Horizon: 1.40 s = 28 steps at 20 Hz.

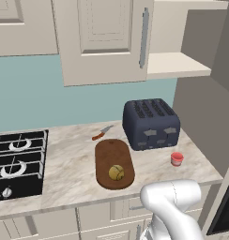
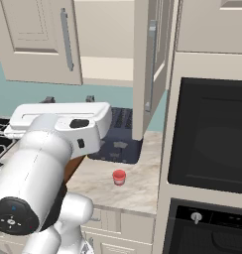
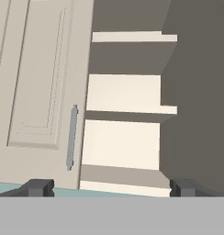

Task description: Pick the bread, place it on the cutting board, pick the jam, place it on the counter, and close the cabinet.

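On the board [image 1: 114, 163] you have the bread [image 1: 116, 172], sitting toward the near end. That board lies flat on the counter [image 1: 74, 164], between the stove [image 1: 19, 161] and the toaster [image 1: 151, 123], with a small knife [image 1: 102, 133] just beyond its far end. Your jam [image 1: 177, 159] stands upright on the counter, near the front right corner of the toaster and apart from it; from the right base view you see it [image 2: 119, 177] alone on the bare stone, short of the oven column [image 2: 207, 134].

Up above, the cabinet [image 1: 179, 65] is open. Its left door [image 1: 104, 40] is shut, with the bar handle [image 1: 144, 37] at its free edge, and the right door [image 2: 151, 64] stands edge-on to you in the right base view.

Your gripper [image 3: 107, 188] looks straight into the cabinet: pale shelves [image 3: 125, 94] ahead, the left door and its handle [image 3: 71, 137] to one side. You have the fingers [image 3: 38, 187] spread wide with nothing between them.
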Motion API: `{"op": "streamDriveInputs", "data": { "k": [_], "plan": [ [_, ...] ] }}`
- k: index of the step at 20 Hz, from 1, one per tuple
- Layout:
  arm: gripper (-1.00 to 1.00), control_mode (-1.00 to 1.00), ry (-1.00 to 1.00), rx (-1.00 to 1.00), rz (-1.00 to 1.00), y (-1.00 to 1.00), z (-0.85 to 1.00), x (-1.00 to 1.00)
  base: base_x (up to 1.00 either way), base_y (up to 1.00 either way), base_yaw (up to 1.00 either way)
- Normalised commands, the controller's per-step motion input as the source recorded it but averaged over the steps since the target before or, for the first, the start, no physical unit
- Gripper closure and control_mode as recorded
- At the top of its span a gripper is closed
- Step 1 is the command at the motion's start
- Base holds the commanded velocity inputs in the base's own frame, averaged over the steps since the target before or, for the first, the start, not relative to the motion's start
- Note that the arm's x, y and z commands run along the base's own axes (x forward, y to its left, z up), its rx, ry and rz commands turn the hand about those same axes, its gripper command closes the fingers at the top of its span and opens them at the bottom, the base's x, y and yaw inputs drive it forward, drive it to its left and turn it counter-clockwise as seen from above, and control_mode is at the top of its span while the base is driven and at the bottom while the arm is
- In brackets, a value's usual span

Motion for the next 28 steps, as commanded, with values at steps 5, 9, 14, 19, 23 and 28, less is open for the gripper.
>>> {"op": "streamDriveInputs", "data": {
  "k": [5, 9, 14, 19, 23, 28],
  "plan": [
    [-1.0, -1.0, 0.0, 0.0, 0.0, -0.25, 0.0, -0.03, 0.0, 0.0, 0.0],
    [-1.0, -1.0, 0.0, 0.0, 0.0, -0.27, 0.0, -0.01, 0.0, 0.0, 0.0],
    [-1.0, -1.0, -0.01, 0.0, 0.0, -0.28, -0.11, 0.0, 0.0, 0.0, 0.0],
    [-1.0, -1.0, 0.0, 0.0, 0.0, -0.29, -0.1, 0.0, 0.0, 0.0, 0.0],
    [-1.0, -1.0, 0.0, 0.0, 0.0, -0.25, -0.08, 0.0, 0.0, 0.0, 0.0],
    [-1.0, -1.0, 0.0, 0.0, 0.0, -0.2, 0.0, 0.0, 0.0, 0.0, 0.0]
  ]
}}
